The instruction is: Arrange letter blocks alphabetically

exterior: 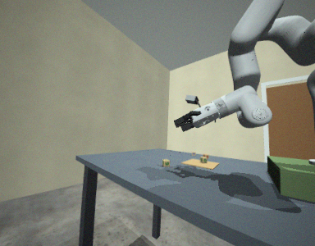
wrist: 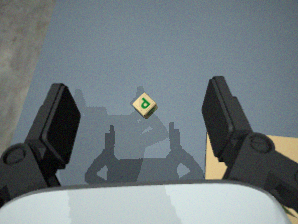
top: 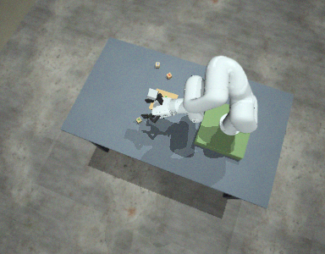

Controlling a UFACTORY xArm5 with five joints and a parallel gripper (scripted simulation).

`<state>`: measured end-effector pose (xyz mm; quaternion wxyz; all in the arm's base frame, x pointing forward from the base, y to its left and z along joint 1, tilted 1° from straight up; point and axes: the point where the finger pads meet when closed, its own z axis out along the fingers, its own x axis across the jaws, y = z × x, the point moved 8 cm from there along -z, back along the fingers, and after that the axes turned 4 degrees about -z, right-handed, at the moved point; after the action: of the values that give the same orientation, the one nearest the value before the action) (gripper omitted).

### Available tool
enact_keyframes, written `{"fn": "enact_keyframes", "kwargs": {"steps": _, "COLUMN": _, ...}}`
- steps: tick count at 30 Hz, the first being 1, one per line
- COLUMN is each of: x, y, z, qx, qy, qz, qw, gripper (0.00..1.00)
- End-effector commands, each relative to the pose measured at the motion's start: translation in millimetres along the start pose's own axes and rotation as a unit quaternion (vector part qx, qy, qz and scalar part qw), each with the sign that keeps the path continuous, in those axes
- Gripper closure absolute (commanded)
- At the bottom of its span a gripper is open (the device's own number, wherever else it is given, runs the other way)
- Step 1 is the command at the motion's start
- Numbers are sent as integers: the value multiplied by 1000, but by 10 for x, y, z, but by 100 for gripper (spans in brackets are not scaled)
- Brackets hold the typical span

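1. Green-lettered block [top: 139, 120] [exterior: 166, 163] [wrist: 145, 105] is resting on the blue-grey table [top: 99, 85] [exterior: 125, 164] [wrist: 175, 40], off the tan mat [top: 171, 94] [exterior: 190, 163] [wrist: 214, 170]. Its top is showing one green character, turned at an angle; whether it is reading as a P or a d, I cannot tell.
2. Another block [exterior: 203, 159] is sitting on the mat, showing a green mark too small to read from the exterior.
3. An orange-marked block [top: 169, 75] [exterior: 205, 156] is lying off the mat, its mark too small to read.
4. The farther block [top: 157, 64] [exterior: 194, 153] is also lying off the mat, near the orange-marked one; its top is carrying a dark mark that is too blurred to name.
5. The xArm Gripper [top: 146, 108] [exterior: 180, 125] [wrist: 139, 96] is hanging above the table with its black fingers spread wide, pinching nothing. In the wrist view, the green-lettered block is appearing between them, but it is lying below on the tabletop.
6. The white arm is standing on a green pedestal [top: 205, 135] [exterior: 297, 180]; small markings around its wrist are staying illegible.
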<state>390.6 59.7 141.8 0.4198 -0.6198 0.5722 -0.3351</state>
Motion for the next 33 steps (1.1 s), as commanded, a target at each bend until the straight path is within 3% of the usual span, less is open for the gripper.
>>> {"fn": "enact_keyframes", "kwargs": {"steps": 1, "x": -1, "y": -8, "z": 0, "qx": 1, "qy": 0, "qz": 0, "qw": 1000, "gripper": 0}}
{"fn": "enact_keyframes", "kwargs": {"steps": 20, "x": 13, "y": -12, "z": 9, "qx": -2, "qy": 2, "qz": 1, "qw": 1000, "gripper": 0}}
{"fn": "enact_keyframes", "kwargs": {"steps": 23, "x": 92, "y": -38, "z": 54, "qx": -17, "qy": 12, "qz": 6, "qw": 1000, "gripper": 0}}
{"fn": "enact_keyframes", "kwargs": {"steps": 30, "x": 433, "y": -140, "z": 175, "qx": -82, "qy": 52, "qz": 31, "qw": 995, "gripper": 0}}
{"fn": "enact_keyframes", "kwargs": {"steps": 33, "x": 433, "y": -140, "z": 175, "qx": -82, "qy": 52, "qz": 31, "qw": 995, "gripper": 0}}
